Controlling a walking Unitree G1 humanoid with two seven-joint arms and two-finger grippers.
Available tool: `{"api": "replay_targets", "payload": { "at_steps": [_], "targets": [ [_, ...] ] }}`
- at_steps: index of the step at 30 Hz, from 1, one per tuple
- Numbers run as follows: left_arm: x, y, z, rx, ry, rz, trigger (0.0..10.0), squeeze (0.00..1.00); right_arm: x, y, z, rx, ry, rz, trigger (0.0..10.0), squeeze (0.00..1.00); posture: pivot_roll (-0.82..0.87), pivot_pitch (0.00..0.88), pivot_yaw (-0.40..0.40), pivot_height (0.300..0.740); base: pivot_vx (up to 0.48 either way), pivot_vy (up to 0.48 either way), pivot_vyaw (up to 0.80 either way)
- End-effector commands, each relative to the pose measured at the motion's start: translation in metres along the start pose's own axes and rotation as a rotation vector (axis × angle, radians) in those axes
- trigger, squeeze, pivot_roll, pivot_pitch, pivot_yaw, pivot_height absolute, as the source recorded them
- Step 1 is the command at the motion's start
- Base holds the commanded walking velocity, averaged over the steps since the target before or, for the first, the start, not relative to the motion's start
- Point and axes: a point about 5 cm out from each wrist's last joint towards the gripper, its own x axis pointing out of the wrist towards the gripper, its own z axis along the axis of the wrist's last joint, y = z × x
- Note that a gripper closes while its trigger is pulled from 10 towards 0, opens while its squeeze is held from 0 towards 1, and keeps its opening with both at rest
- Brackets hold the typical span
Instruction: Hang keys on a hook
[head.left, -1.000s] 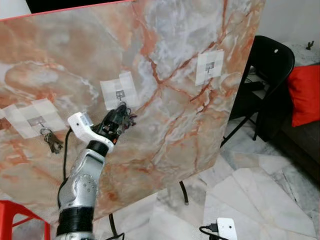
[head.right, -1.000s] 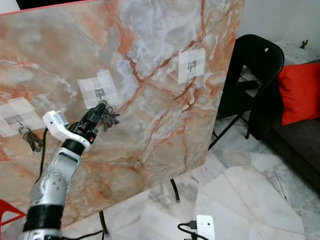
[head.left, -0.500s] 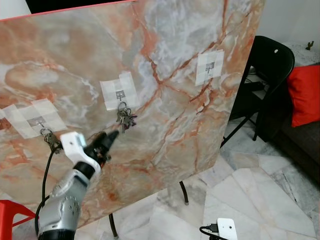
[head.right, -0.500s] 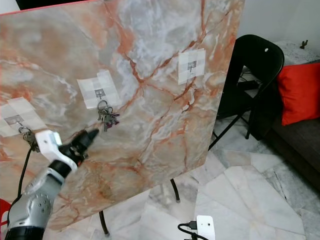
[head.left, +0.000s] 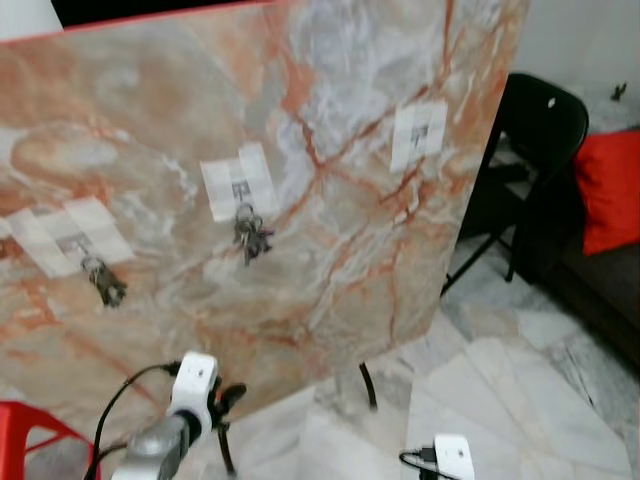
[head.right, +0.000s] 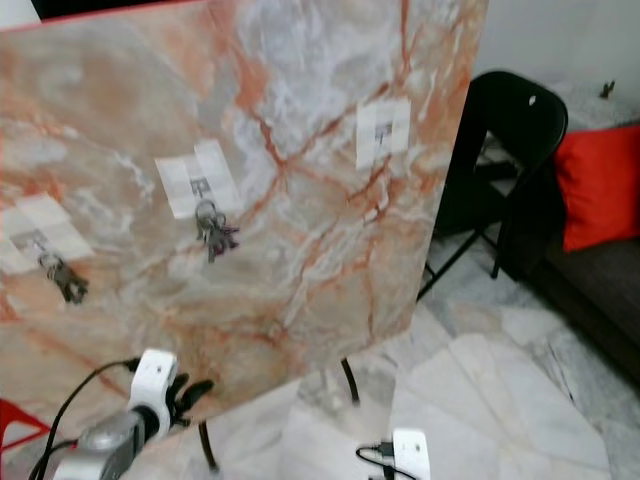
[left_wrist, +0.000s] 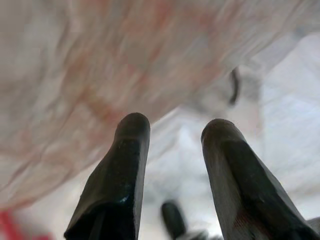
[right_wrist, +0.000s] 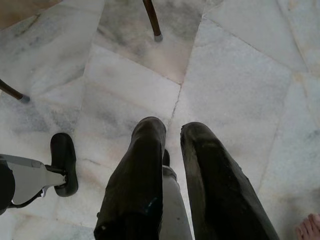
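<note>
Two bunches of keys are hanging on the marble board (head.left: 330, 150): the keys (head.left: 251, 236) are dangling from the middle hook (head.left: 239, 189), and another bunch (head.left: 103, 280) is dangling from the left hook (head.left: 75, 243). A third hook (head.left: 420, 130) on the right patch of tape is showing nothing on it. Judging by this, the hanging itself is looking done, since the keys are resting on their hook with nothing gripping them.

The left gripper (head.left: 228, 396) is sitting low, near the board's bottom edge and well apart from the keys; in the left wrist view its fingers (left_wrist: 117, 180) are standing apart with nothing between them. The right gripper (right_wrist: 172, 165) is hanging idle over the floor (right_wrist: 240, 90), its fingers parted by a narrow gap and carrying nothing.

What is probably remaining is only for the left arm to be settling at rest.
</note>
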Motion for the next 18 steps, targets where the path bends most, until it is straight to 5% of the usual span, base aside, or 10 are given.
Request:
{"api": "replay_targets", "payload": {
  "at_steps": [1, 11, 18],
  "targets": [
    [0.001, 0.004, -0.005, -0.001, 0.016, 0.04, 10.0, 0.0, 0.0, 0.001, 0.001, -0.001, 0.003, -0.002, 10.0, 0.0, 0.03, 0.0, 0.015, 0.74, 0.0, 0.0, 0.0],
    [-0.006, 0.005, -0.053, -0.056, 0.203, 0.15, 10.0, 0.0, 0.0, 0.001, 0.001, -0.012, 0.006, -0.011, 10.0, 0.0, 0.03, 0.0, 0.014, 0.74, 0.0, 0.0, 0.0],
    [-0.006, 0.0, -0.059, -0.097, 0.221, 0.163, 10.0, 0.0, 0.0, 0.001, 0.001, -0.016, 0.006, -0.016, 10.0, 0.0, 0.01, 0.0, 0.021, 0.74, 0.0, 0.0, 0.0]
  ]
}}
